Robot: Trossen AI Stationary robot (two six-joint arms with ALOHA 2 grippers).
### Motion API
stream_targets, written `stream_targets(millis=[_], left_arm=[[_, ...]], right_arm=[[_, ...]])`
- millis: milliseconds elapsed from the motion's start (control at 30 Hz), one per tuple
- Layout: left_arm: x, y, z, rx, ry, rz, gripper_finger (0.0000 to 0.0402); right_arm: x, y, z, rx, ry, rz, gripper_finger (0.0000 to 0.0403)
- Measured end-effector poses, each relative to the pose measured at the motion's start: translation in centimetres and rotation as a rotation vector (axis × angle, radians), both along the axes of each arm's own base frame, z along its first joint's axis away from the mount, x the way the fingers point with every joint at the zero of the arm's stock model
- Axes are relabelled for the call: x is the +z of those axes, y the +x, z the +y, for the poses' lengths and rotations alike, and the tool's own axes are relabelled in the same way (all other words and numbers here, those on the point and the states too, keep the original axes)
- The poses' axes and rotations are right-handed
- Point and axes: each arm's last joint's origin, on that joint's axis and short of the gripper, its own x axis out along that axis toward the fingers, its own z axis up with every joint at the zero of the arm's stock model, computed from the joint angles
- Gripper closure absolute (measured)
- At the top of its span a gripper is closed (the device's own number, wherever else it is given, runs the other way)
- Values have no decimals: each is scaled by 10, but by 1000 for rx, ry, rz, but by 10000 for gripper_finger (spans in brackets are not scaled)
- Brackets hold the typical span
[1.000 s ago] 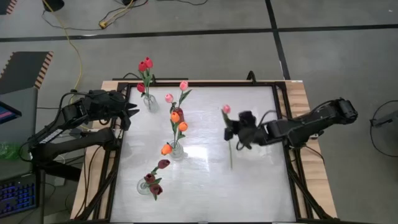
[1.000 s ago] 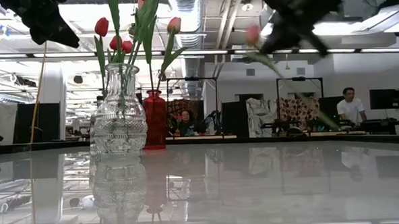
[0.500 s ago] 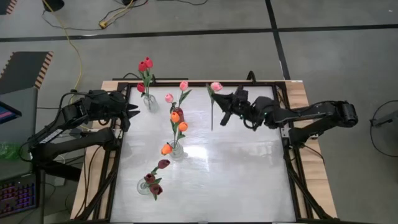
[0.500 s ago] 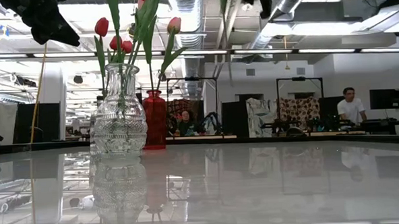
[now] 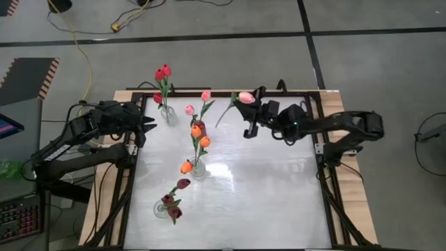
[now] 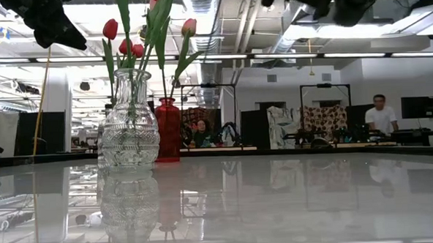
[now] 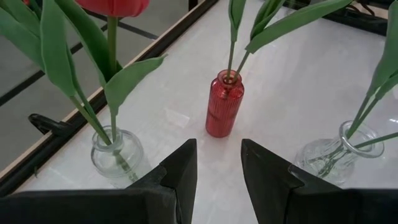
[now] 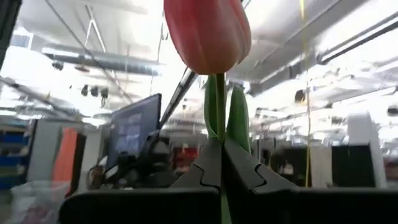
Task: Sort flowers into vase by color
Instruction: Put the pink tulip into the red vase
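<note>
I see a pink tulip [image 5: 246, 97] held up in the air near the far edge of the bench [image 5: 279, 188]. Its stem is pinched tight in my right gripper [image 5: 252, 120], and the bud points up past the fingers in the right wrist view. The other flowers are already in vases. Red ones stand in a clear vase [image 5: 168, 114] by the far left corner. Two pink ones stand in a small red vase [image 7: 224, 104] close beside it. Orange ones are in a clear vase [image 5: 198, 169] near the middle of the bench. Dark maroon ones are in a vase [image 5: 162, 208] by the near left side. My left gripper [image 5: 148, 123] hangs over the left edge, near the red tulips, with its fingers apart and holding nothing.
</note>
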Motion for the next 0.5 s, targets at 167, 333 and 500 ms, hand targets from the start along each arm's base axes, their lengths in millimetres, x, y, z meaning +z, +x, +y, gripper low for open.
stream_targets(millis=[167,333,500], left_arm=[[0,0,0,0,0,0,290],[0,0,0,1,1,1,290],[0,0,0,1,1,1,290]], right_arm=[[-10,16,-17,-11,-35,-51,373],[-19,42,-27,-17,-36,-37,374],[-21,61,-31,-13,-38,-41,373]])
